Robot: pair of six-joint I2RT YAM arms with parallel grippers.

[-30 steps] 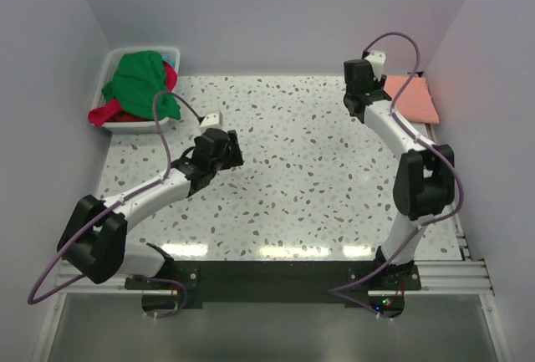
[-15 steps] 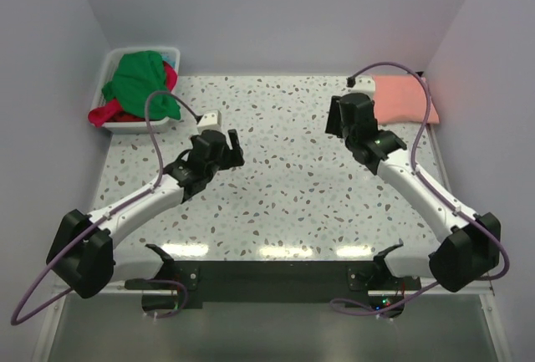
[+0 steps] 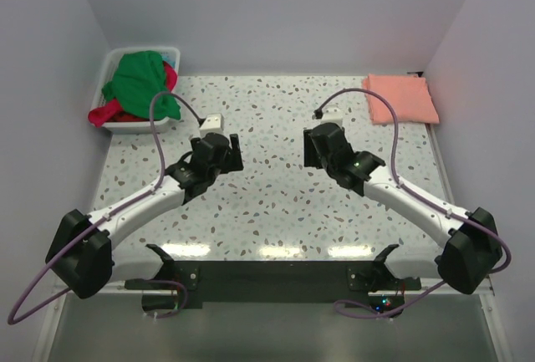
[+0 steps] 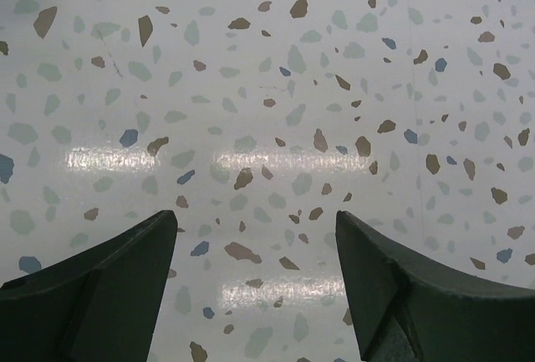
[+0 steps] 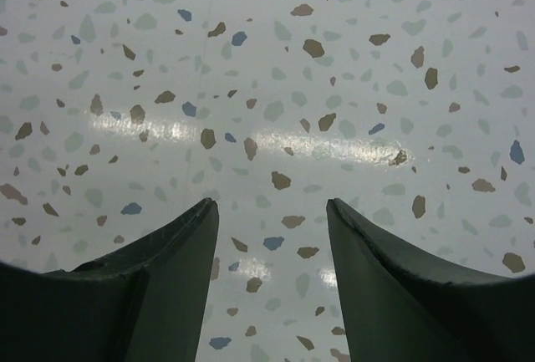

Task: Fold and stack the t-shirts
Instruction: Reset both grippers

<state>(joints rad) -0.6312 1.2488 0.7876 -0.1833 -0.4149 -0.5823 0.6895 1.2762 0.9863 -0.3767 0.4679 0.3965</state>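
Salmon-pink t-shirt (image 3: 401, 99) lies folded at the worktop's (image 3: 276, 203) far right corner, and my right arm (image 3: 393, 191) has just swung back mid-worktop beside the left arm (image 3: 142, 199), both jaws apart and empty, so the green t-shirt (image 3: 138, 78) and red-magenta t-shirt (image 3: 104, 115) in the far-left white tub (image 3: 125, 125) come next.

Right arm (image 3: 401, 199): it has swung off the far right corner and now lies stretched low across the table (image 3: 276, 211), elbow dropped toward the near right corner.
Right gripper (image 5: 272, 205): it has come to the bare middle of the table, now well apart from the salmon-pink t-shirt (image 3: 401, 99), jaws parted on nothing.
Salmon-pink t-shirt: no longer partly covered by the arm; its whole folded shape shows at the far right corner.
Left arm (image 3: 134, 205): elbow has sunk closer to the near left corner.
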